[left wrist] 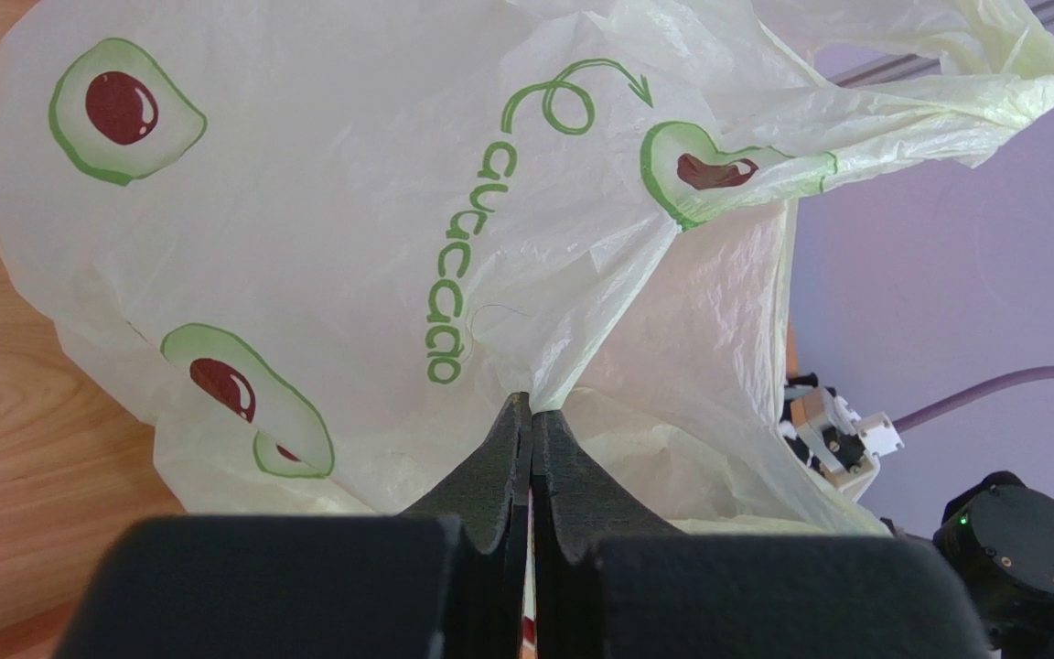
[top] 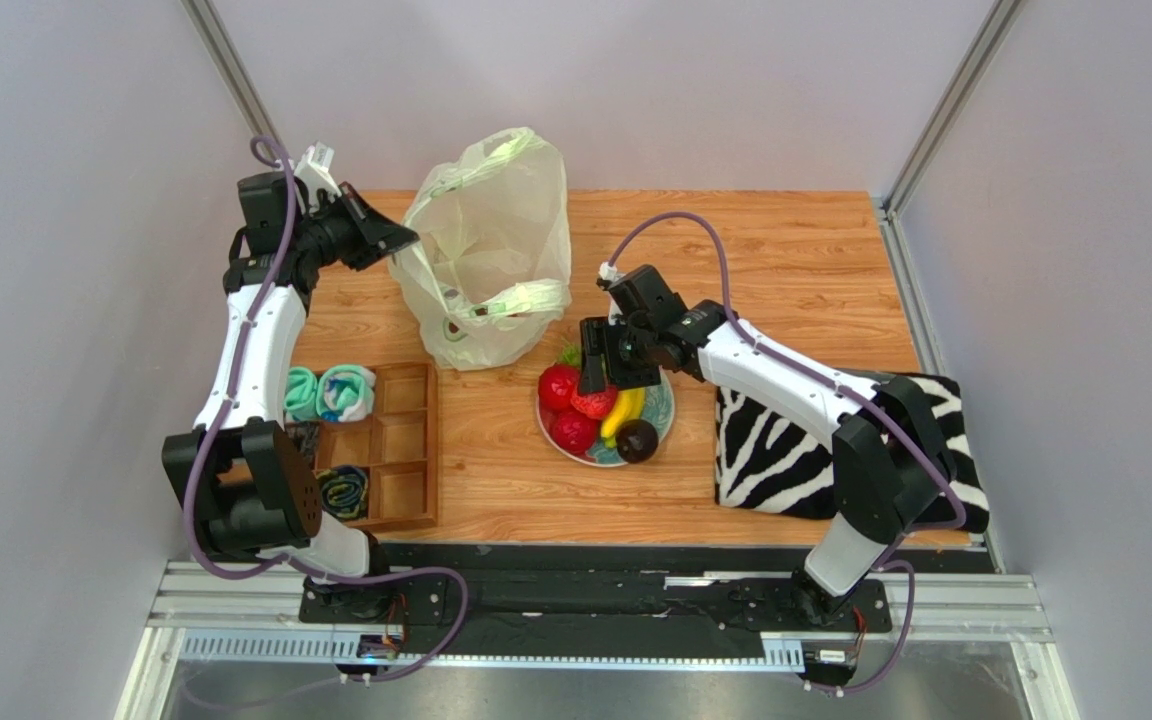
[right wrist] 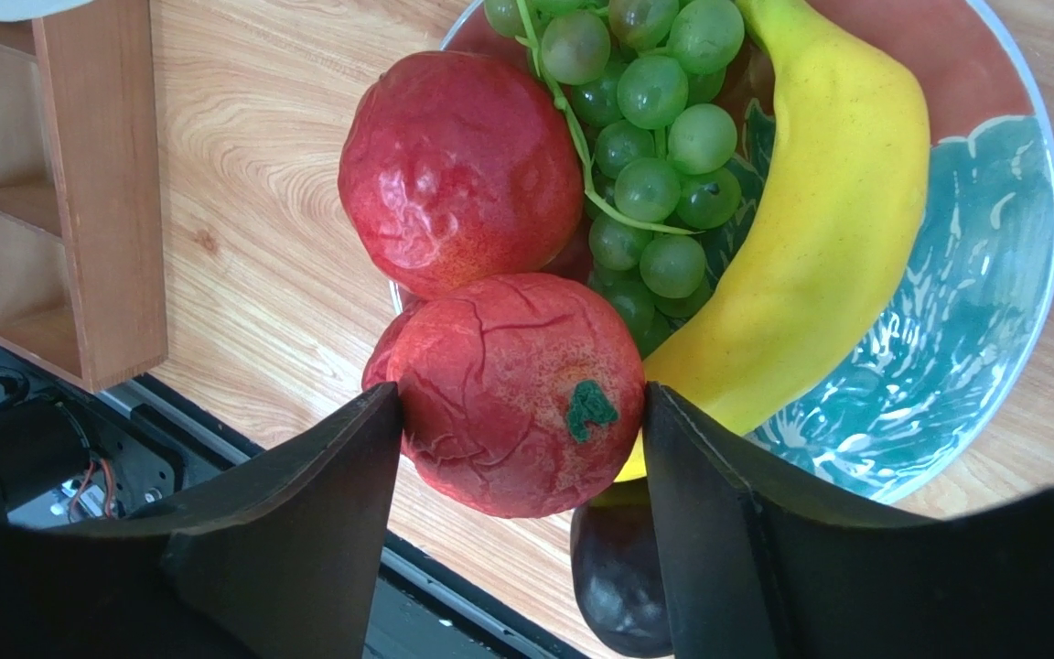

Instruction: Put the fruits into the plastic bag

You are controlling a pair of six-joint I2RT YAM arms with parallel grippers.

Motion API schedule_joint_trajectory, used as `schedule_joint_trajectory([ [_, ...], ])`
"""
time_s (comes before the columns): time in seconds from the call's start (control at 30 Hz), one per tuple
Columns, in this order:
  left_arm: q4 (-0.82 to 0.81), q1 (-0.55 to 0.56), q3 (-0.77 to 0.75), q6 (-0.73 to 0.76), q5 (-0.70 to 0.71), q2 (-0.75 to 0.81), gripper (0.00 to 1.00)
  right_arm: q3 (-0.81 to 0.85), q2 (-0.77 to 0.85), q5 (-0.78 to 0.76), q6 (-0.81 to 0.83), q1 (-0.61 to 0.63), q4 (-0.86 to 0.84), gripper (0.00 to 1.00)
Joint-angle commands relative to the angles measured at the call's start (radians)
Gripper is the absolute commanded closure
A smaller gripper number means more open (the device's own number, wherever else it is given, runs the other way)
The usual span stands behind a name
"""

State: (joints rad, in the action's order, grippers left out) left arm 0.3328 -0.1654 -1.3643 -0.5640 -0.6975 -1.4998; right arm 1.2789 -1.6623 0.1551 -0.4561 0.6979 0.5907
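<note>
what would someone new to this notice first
Probably the big pale plastic bag with avocado prints, standing at the back of the table, a fold of it pinched in the shut left gripper. Next, the patterned plate mid-table, where the right gripper closes on a red fruit beside the banana and green grapes.

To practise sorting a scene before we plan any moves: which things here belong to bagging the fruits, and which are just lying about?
Job: plastic bag, pinched by the left end effector; banana; green grapes; red fruits; nearest red fruit, gripped by the right end effector; dark oval fruit.
Lying about: patterned plate under the fruits; wooden divider tray; rolled cloths; zebra-striped cloth.
</note>
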Motion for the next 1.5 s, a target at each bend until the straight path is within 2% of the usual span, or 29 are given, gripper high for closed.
schedule_joint_trajectory([
  [0.0,-0.017,0.003,-0.013,-0.005,-0.002,0.038,1.0,0.053,-0.002,0.006,0.005,0.005,0.012,0.44],
  [0.07,-0.017,0.003,-0.012,-0.005,-0.002,0.038,1.0,0.05,0.006,0.003,0.005,0.005,0.012,0.51],
  [0.27,-0.018,0.003,-0.012,-0.007,-0.005,0.035,1.0,0.046,0.028,0.012,0.014,0.005,0.003,0.64],
  [0.47,-0.023,0.003,-0.009,0.001,-0.016,0.041,1.0,0.01,0.145,-0.078,0.039,-0.001,-0.003,0.65],
  [0.57,-0.021,0.003,-0.001,0.006,-0.019,0.049,1.0,0.02,0.208,-0.132,0.065,-0.052,0.006,0.66],
  [0.77,-0.026,0.003,0.031,0.006,-0.023,0.069,1.0,0.192,0.213,-0.185,0.097,-0.152,-0.029,0.68],
  [0.9,-0.031,0.003,0.065,-0.004,-0.023,0.085,1.0,0.368,0.147,-0.135,0.089,-0.147,-0.075,0.69],
  [1.13,-0.041,0.003,0.1,-0.017,-0.025,0.116,1.0,0.652,-0.04,-0.109,0.12,-0.046,-0.086,0.7],
  [1.4,-0.031,0.003,0.105,-0.016,-0.028,0.124,1.0,0.98,-0.322,-0.112,0.207,0.017,0.113,0.7],
  [1.47,-0.031,0.003,0.105,-0.017,-0.03,0.124,1.0,1.002,-0.35,-0.117,0.212,0.017,0.138,0.7],
])
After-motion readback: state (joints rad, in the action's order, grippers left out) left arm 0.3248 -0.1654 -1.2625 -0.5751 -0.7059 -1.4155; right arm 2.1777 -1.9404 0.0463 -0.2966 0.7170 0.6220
